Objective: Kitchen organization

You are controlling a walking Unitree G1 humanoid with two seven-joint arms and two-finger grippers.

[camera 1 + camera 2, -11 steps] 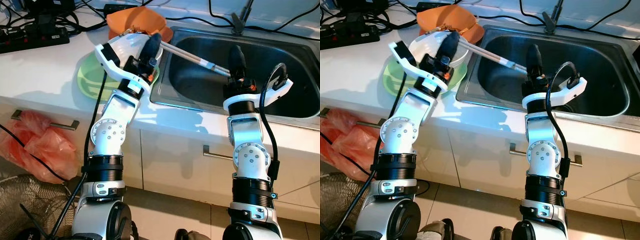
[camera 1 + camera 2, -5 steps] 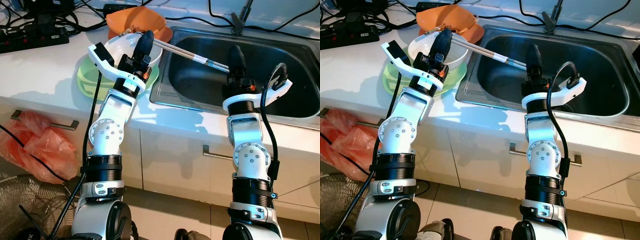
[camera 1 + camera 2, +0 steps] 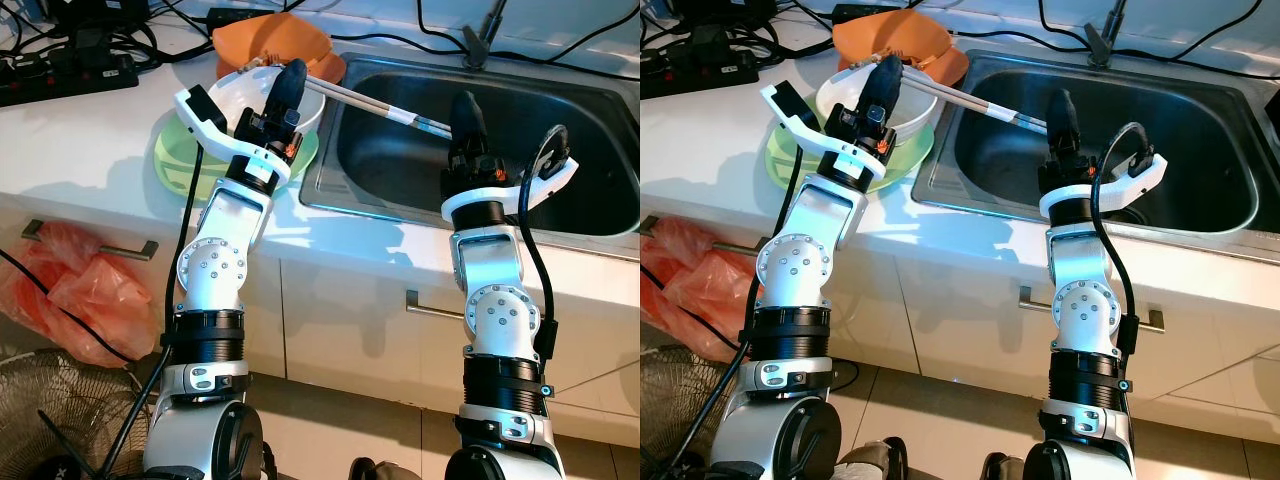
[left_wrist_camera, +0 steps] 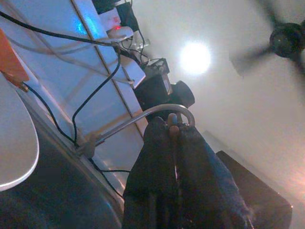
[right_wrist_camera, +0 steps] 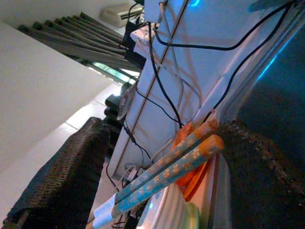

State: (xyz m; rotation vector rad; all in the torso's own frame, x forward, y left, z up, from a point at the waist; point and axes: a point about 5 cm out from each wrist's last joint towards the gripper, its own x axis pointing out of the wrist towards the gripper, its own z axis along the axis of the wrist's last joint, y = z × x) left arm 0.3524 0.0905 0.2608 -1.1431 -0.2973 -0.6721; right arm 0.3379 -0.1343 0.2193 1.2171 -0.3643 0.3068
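White bowl on pale green plate; orange bowl; chopsticks teal with orange paw-print pattern and white bands; steel-grey sink; white worktop.

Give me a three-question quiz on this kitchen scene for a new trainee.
1. True or false: the white bowl sits on a green plate.
2. The chopsticks reach from the bowl toward: A) the power strip, B) the right gripper over the sink, C) the floor.
3. Fill in: the left gripper has its fingers ___ (open/shut).
Key: 1 true; 2 B; 3 shut.
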